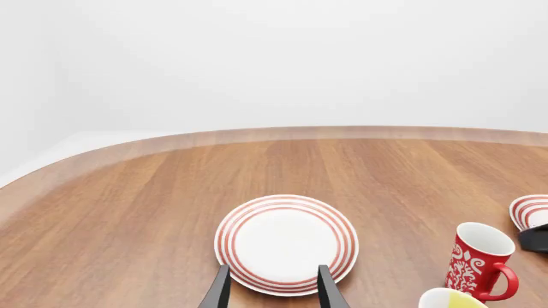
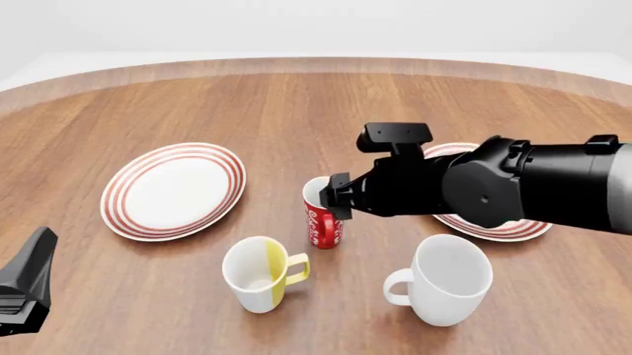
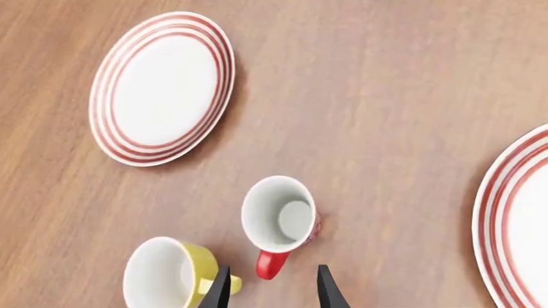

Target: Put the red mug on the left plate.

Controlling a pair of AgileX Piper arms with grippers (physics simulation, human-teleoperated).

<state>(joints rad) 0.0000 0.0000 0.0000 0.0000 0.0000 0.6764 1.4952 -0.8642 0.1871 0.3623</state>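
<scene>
The red mug point(image 2: 321, 220) stands upright on the table between the two plates, with its handle toward the arms' side. From above in the right wrist view, the mug point(image 3: 281, 217) shows its white inside. My right gripper point(image 3: 272, 292) is open above it, fingers either side of the red handle and just short of it. In the front view the right gripper point(image 2: 337, 197) is at the mug's rim. The left plate point(image 2: 175, 190) lies empty to the mug's left. My left gripper point(image 1: 272, 292) is open and empty, well short of that plate point(image 1: 287, 244).
A white mug with a yellow stripe point(image 2: 259, 274) stands near the front, left of the red mug. A big white mug point(image 2: 449, 279) stands at the front right. The right plate point(image 2: 508, 229) lies partly behind my right arm. The left arm's body point(image 2: 25, 285) shows at the lower left.
</scene>
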